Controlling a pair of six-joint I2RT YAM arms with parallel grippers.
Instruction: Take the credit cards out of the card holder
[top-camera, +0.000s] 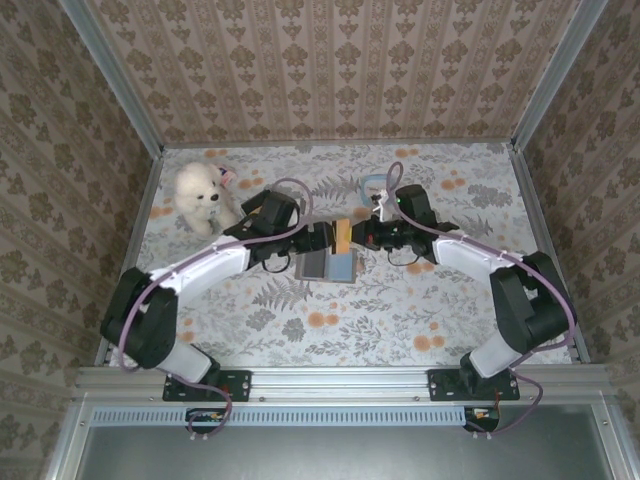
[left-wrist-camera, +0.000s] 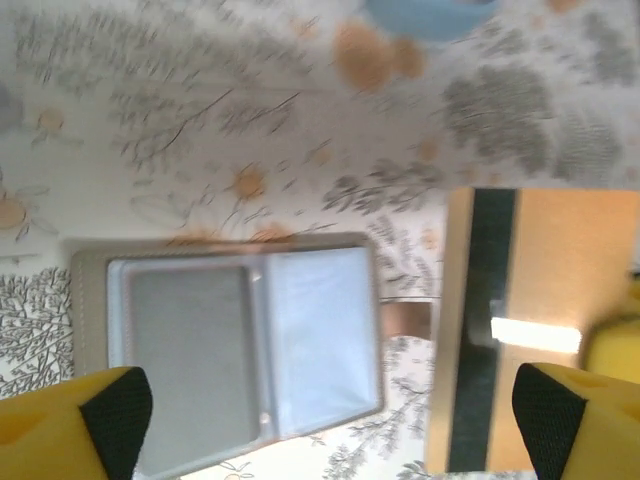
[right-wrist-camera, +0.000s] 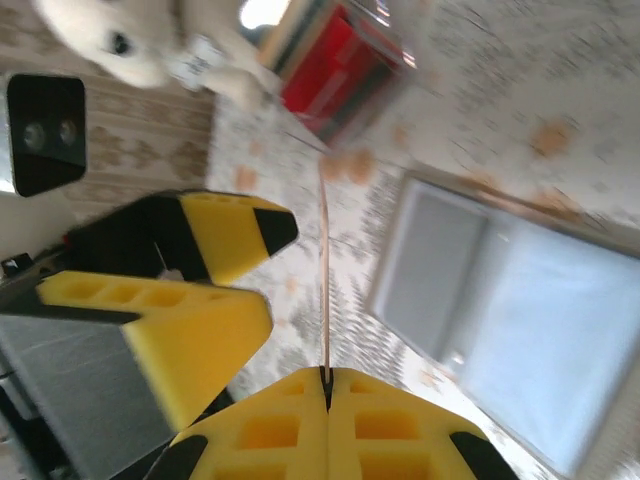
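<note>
Across the flowered bench (top-camera: 400, 310), the left arm (top-camera: 200, 270) and the right arm (top-camera: 480, 255) reach inward from the near edge and meet just past its middle. Toward the far left corner sits a white plush toy (top-camera: 200, 195), and a light blue object (left-wrist-camera: 425, 12), too blurred to name, lies farther back. Under the meeting point the card holder (top-camera: 325, 265) lies spread open and flat on the bench, one half grey and the other pale blue; whether that blue is a card or the pocket itself I cannot tell. The left tool (top-camera: 312, 238) hangs over the holder, its yellow fingers (left-wrist-camera: 105, 425) wide apart with nothing between them. The right tool (right-wrist-camera: 325, 385) faces it, pressed together on a thin tan card (left-wrist-camera: 570, 250) with a black stripe, which is out of the pockets and held well above the holder.
</note>
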